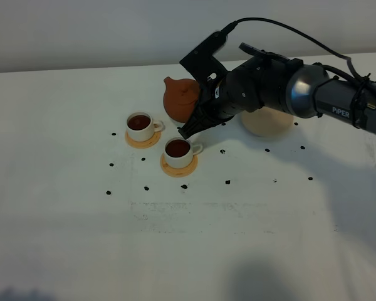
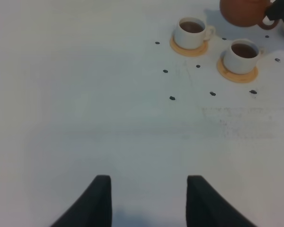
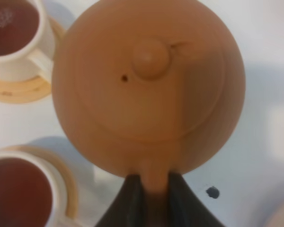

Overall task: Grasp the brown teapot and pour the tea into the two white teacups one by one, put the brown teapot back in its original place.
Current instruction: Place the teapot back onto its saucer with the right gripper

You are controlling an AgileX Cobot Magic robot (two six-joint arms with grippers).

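The brown teapot (image 1: 179,100) is held upright by its loop handle in my right gripper (image 1: 198,118), just behind the two white teacups and left of the cream saucer (image 1: 267,124). In the right wrist view the teapot's lid (image 3: 149,90) fills the frame and the gripper (image 3: 154,194) is shut on the handle. Both teacups, the left one (image 1: 140,124) and the right one (image 1: 178,150), stand on orange-tan coasters and hold dark tea (image 3: 14,196). My left gripper (image 2: 149,198) is open and empty over bare table, far from the cups (image 2: 191,32).
The right arm (image 1: 301,88) reaches across the back of the white table (image 1: 188,238) and partly covers the saucer. Several small black marks (image 1: 227,182) are scattered around the cups. The table's far edge meets a grey wall.
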